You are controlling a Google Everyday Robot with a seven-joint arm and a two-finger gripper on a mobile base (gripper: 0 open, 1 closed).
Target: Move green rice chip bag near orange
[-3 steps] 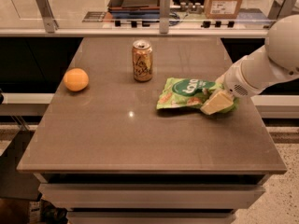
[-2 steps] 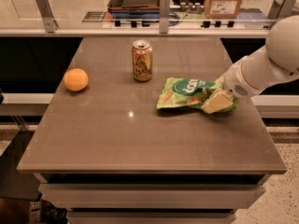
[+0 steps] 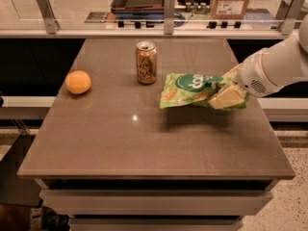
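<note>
The green rice chip bag is light green with a dark-green round logo. It hangs a little above the brown table, right of centre, with its shadow on the tabletop below. My gripper comes in from the right on a white arm and is shut on the bag's right end. The orange lies on the table's left side, far from the bag.
A gold-brown drink can stands upright at the table's middle back, between the orange and the bag. A glass-railed counter runs behind the table. The table's right edge is just below my arm.
The bag has risen slightly off the tabletop with my gripper holding it. The orange and the can have not moved.
</note>
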